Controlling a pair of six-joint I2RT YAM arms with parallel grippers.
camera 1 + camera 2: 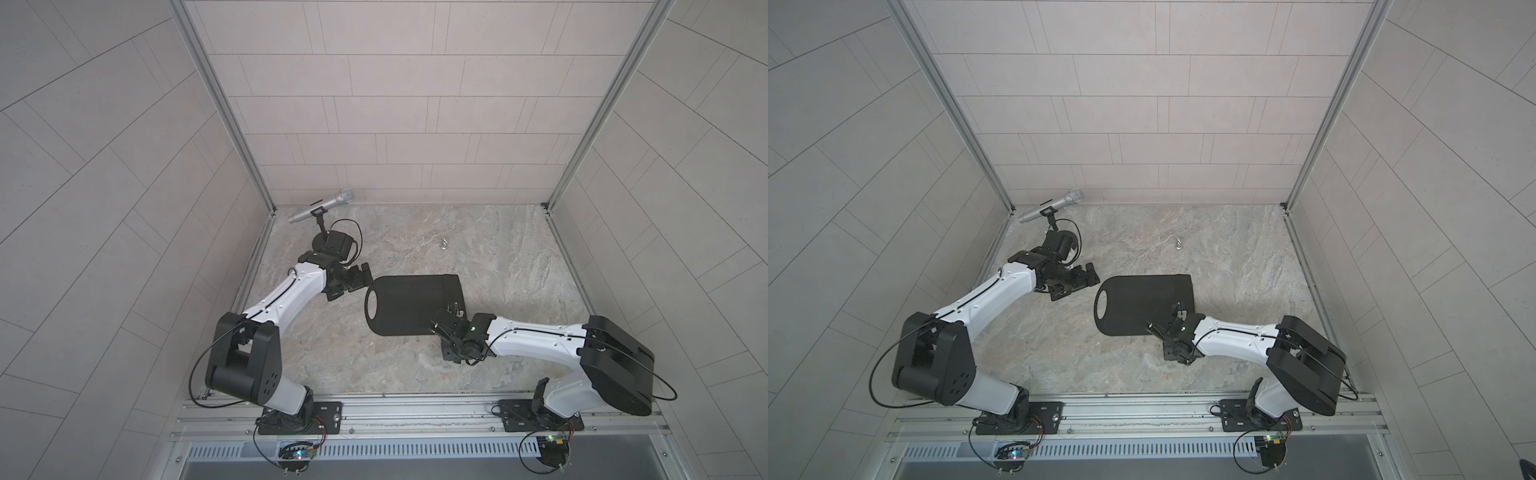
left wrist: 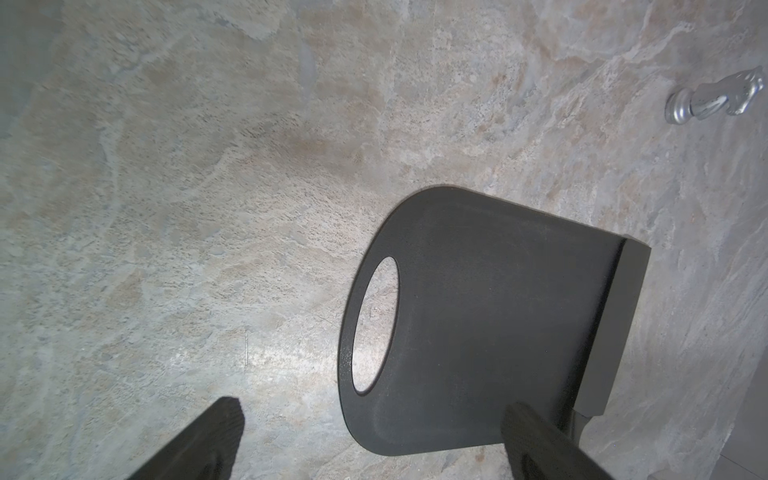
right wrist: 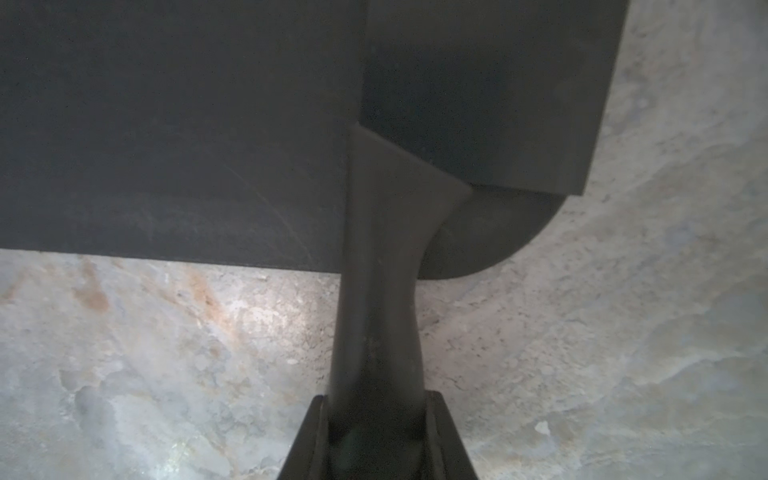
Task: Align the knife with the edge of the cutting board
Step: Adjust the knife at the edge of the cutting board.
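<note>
Right arm on the knife! The right gripper [image 3: 378,436] was pinched narrow around the slim black handle of the knife [image 3: 380,257], gripping it near the butt end. The cutting board [image 1: 409,305] sat flat near the middle of the stone-patterned table [image 1: 519,249], with its oval handle hole pointing to 9 o'clock. The knife's broad blade lay flat across the board's 3 o'clock end, its long side running close along that short edge. In the right wrist view, the blade's outer side reached just past the board's rounded corner. The handle stuck out beyond the board's 6 o'clock edge, over bare table, and that was where the gripper had it.

Over at the board's 9 o'clock end, the left gripper [image 1: 351,282] hung with its jaws spread wide and nothing between them. It was near the rounded end with the hole, and from above it looked clear of the board.

Off in the table's 11 o'clock corner stood a silver microphone [image 1: 322,205] on its stand. A small silver figure [image 1: 444,244] sat toward 12 o'clock of the board, well apart from it.
</note>
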